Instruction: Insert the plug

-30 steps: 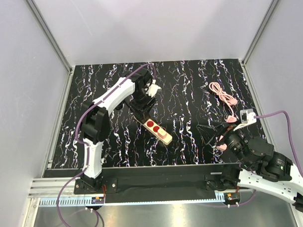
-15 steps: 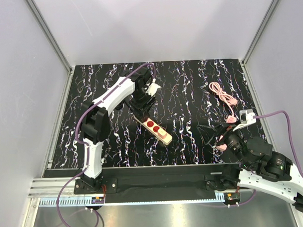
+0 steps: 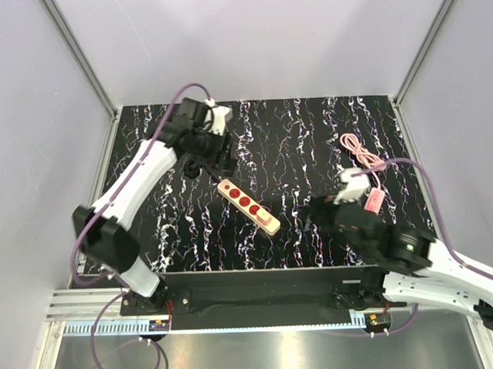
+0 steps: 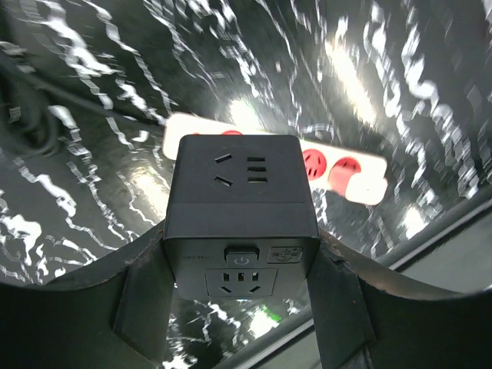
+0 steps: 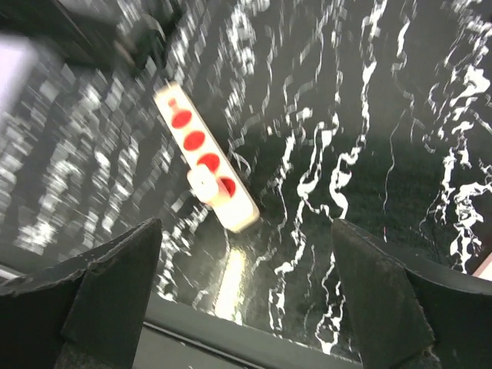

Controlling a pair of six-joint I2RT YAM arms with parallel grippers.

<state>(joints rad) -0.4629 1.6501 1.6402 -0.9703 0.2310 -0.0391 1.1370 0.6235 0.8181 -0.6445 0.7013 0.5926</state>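
The left claw (image 4: 241,300) clamps the black plug (image 4: 234,192) near the cream power strip (image 3: 247,205); the right claw (image 5: 246,292) hangs open, empty.

Bright, even overhead light fills the sharp top view, its pale walls nearly shadowless. Both wrist views are dimmer and streaked with motion blur: glare smears across the glossy table (image 4: 430,115), the power strip (image 5: 201,151) is soft, the plug (image 4: 238,192) crisp.
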